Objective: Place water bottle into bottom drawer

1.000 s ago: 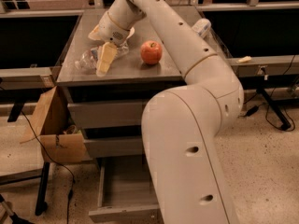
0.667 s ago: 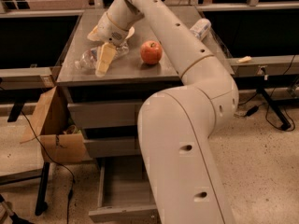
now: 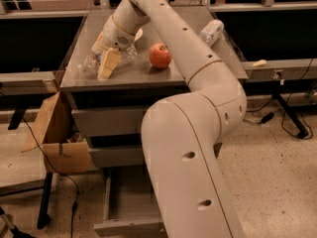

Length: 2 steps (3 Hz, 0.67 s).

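The water bottle point(image 3: 90, 63), clear and crinkled, lies on its side at the left of the grey cabinet top point(image 3: 198, 71). My gripper point(image 3: 104, 53) is down over the bottle's middle, reaching in from the right and hiding part of it. The bottom drawer point(image 3: 124, 205) is pulled open below, a shallow grey tray, with its right part hidden behind my arm.
A red apple point(image 3: 160, 55) sits right of the gripper. A smoother bottle with a white cap point(image 3: 212, 31) lies at the back right. An open cardboard box point(image 3: 54, 138) stands left of the cabinet. Cables run over the floor on both sides.
The gripper stays at the bottle on the cabinet top. The arm's near link has shifted slightly; the bottle and apple have not moved.
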Motion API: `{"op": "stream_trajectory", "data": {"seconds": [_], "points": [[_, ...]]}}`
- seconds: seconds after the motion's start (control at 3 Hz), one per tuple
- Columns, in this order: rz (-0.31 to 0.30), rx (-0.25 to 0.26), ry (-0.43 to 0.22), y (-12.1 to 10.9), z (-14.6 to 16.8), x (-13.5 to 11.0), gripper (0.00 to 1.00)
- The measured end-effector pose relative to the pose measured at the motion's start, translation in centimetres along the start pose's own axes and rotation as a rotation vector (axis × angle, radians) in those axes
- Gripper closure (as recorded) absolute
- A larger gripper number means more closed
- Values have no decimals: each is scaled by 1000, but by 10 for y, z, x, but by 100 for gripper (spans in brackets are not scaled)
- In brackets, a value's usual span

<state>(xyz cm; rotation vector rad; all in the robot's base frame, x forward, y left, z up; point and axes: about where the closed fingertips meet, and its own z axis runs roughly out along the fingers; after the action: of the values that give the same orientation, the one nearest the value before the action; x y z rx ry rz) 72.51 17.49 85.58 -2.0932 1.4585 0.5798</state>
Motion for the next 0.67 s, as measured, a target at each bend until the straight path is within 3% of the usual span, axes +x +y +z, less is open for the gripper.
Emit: {"op": "stream_trajectory", "data": {"seconds": [0.33,0.67], "points": [[7,-10,0,-1,5,2,11],[7,-17,-2,-2,9,3,29]]}}
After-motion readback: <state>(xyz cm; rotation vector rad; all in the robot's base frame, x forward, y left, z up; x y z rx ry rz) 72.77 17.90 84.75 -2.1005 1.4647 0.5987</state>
